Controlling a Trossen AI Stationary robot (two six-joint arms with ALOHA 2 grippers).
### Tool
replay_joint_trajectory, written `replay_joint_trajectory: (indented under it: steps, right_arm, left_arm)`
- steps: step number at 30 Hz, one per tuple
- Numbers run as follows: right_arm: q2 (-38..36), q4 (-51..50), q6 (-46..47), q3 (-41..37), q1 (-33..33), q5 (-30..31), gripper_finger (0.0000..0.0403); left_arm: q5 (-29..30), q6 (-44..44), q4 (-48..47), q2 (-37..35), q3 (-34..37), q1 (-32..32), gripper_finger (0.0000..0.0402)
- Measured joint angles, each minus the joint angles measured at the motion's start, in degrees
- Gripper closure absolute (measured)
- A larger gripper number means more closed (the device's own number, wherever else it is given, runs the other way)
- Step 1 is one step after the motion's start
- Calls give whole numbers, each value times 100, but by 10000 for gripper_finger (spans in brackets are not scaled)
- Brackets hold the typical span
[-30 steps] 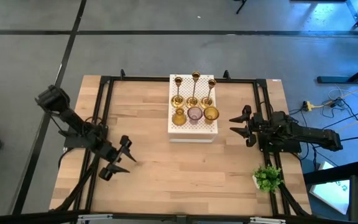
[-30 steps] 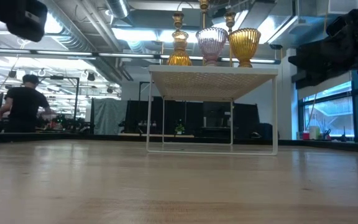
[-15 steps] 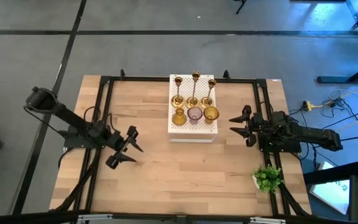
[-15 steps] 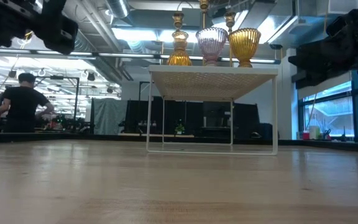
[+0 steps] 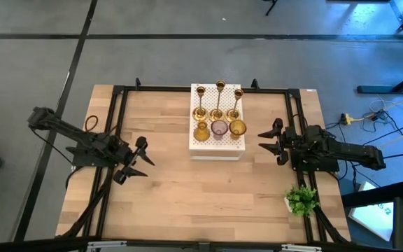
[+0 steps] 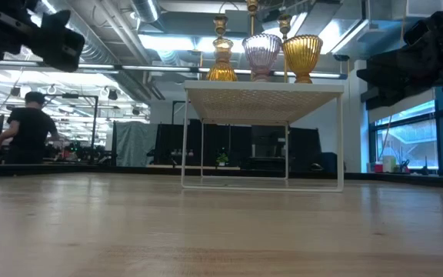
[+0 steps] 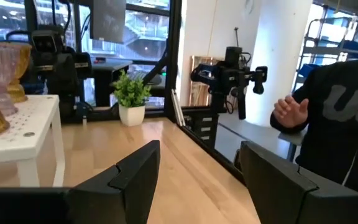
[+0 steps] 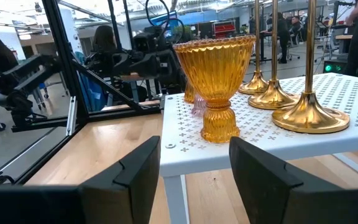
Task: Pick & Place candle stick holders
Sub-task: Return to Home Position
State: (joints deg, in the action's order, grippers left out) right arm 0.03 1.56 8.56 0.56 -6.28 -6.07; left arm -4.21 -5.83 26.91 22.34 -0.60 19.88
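Observation:
Six candle stick holders stand on a white perforated box point(image 5: 217, 148) at the table's far middle. Three are slim brass candlesticks point(image 5: 218, 105), set in the far row. The near row holds an amber glass goblet point(image 5: 201, 130), a purple one point(image 5: 219, 129) and a second amber one point(image 5: 237, 128). All rest on their bases but the left amber goblet, which stands upside down. My left gripper point(image 5: 137, 161) hangs open over the table's left part, pointing right, well short of the box. At the box's right side my right gripper point(image 5: 262, 141) is open and level, with the amber goblet point(image 8: 216, 81) straight ahead of it.
A small green plant point(image 5: 301, 201) in a white pot stands at the near right corner. A black frame point(image 5: 117, 126) runs along the table's edges. A person's hand and dark sleeve point(image 7: 328, 118) show beyond the table. Bare wood lies between the box and the near edge.
My left gripper has swung from slanting toward the near edge to pointing toward the right, and has shifted a little toward the far edge. It has stayed open throughout.

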Motion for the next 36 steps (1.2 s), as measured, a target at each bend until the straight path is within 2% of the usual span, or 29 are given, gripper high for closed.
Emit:
replay_joint_trajectory:
  steps: [4, 9, 14, 19, 26, 31, 36]
  right_arm:
    - [0, 1, 0, 0, 0, -2, 208]
    - [0, 2, 0, 0, 0, -13, 208]
    - [0, 2, 0, 0, -1, -13, 208]
    - [0, 2, 0, 0, -1, -12, 208]
    - [0, 2, 0, 0, -2, -11, 208]
    - [0, 2, 0, 0, -2, -9, 208]
    - [0, 2, 0, 0, -2, -9, 208]
  left_arm:
    - [65, 43, -929, -805, -2, 0, 184]
    - [506, -104, -2215, -1640, -2, -2, 184]
    - [543, 80, -2579, -2189, -7, -2, 184]
    - [581, 132, -2685, -2233, -17, -150, 184]
    - [385, 61, -2686, -2230, -20, -908, 184]
    - [-641, 122, -2515, -2230, -20, -1378, 184]
    - [-707, 369, -2505, -2229, -20, -1511, 184]
